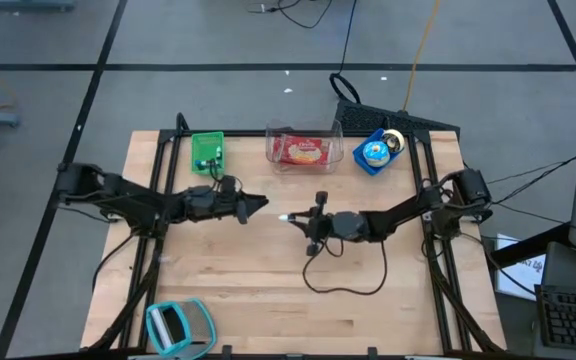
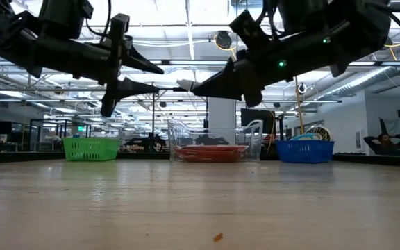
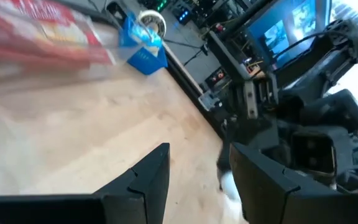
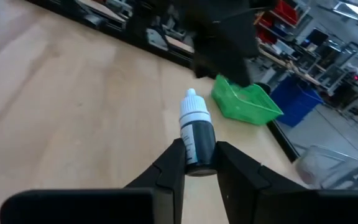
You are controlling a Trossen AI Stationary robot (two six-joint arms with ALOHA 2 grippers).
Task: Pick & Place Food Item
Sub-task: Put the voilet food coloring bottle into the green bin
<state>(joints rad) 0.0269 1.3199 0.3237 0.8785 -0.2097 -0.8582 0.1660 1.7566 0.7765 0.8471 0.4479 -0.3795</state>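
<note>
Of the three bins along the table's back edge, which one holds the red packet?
The clear bin in the middle holds the red packet; the green bin and blue bin flank it.

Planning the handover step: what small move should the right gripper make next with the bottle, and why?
Probably ease the small dropper bottle tip-first toward the left gripper: the right gripper clamps it above the table, and the left one waits open, facing it.

Along the back edge of the bench (image 1: 268,290) sit a green basket (image 1: 207,152), a clear tub (image 1: 334,140) with a red packet (image 1: 304,151) inside, and a blue basket (image 1: 360,165). A light blue thing (image 1: 178,326) lies at the front left corner. A tiny crumb (image 2: 217,237) lies near the front edge.
</note>
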